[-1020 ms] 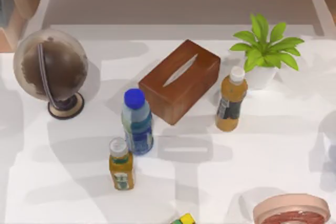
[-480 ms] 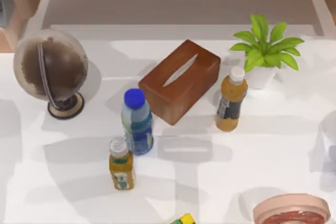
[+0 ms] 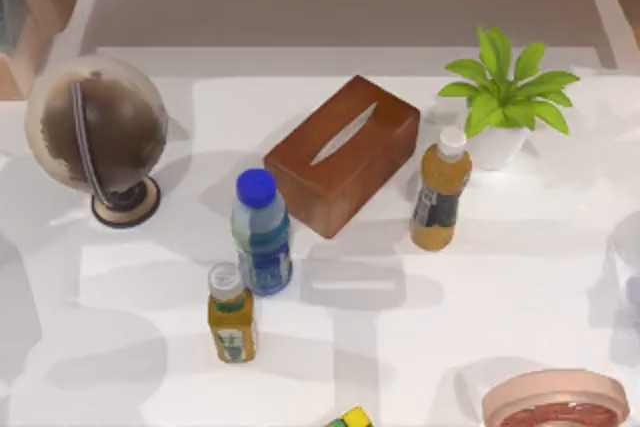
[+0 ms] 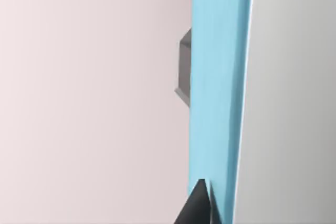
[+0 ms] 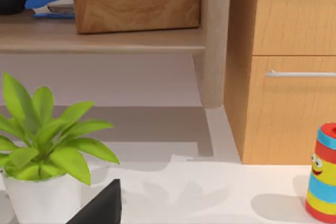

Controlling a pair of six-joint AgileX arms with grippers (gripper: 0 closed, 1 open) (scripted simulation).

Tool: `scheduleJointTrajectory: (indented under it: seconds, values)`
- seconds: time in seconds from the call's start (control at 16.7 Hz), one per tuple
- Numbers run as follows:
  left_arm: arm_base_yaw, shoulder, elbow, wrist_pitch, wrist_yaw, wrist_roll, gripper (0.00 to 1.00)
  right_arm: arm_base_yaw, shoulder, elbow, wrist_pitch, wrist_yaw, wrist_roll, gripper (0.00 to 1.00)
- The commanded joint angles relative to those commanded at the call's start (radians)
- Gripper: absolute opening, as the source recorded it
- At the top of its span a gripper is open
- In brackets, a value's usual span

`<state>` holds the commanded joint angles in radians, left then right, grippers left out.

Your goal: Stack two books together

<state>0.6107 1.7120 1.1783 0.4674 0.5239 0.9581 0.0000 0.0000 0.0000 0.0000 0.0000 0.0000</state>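
Nothing on the worktop [image 3: 520,277] has moved; only the grey shadows have slid across it. The brown tissue box [image 3: 342,152], globe [image 3: 98,132] and bottles sit where they were. The left gripper [image 4: 198,205] is right up against a tall light blue strip [image 4: 218,77]. That may be a book's side, but I cannot tell. The right gripper [image 5: 100,205] is by the potted plant [image 5: 44,150]. I cannot tell if either gripper is spread or pressed together. To do this well, I think each arm should go slowly and not bump the bottles.
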Motion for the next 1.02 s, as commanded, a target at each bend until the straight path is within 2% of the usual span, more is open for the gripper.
scheduleJointTrajectory:
  seconds: [0.3, 0.6, 0.84, 1.02]
  values:
    - [0.136, -0.033, -0.177, -0.05, 0.075, 0.468, 0.0, 0.0, 0.0, 0.0, 0.0, 0.0, 0.0, 1.0]
    - [0.19, 0.005, -0.345, -0.092, 0.13, 0.859, 0.0, 0.0, 0.0, 0.0, 0.0, 0.0, 0.0, 1.0]
    - [0.189, 0.044, -0.435, -0.111, 0.156, 1.057, 0.0, 0.0, 0.0, 0.0, 0.0, 0.0, 0.0, 1.0]
    - [0.184, 0.056, -0.458, -0.115, 0.163, 1.106, 0.0, 0.0, 0.0, 0.0, 0.0, 0.0, 0.0, 1.0]
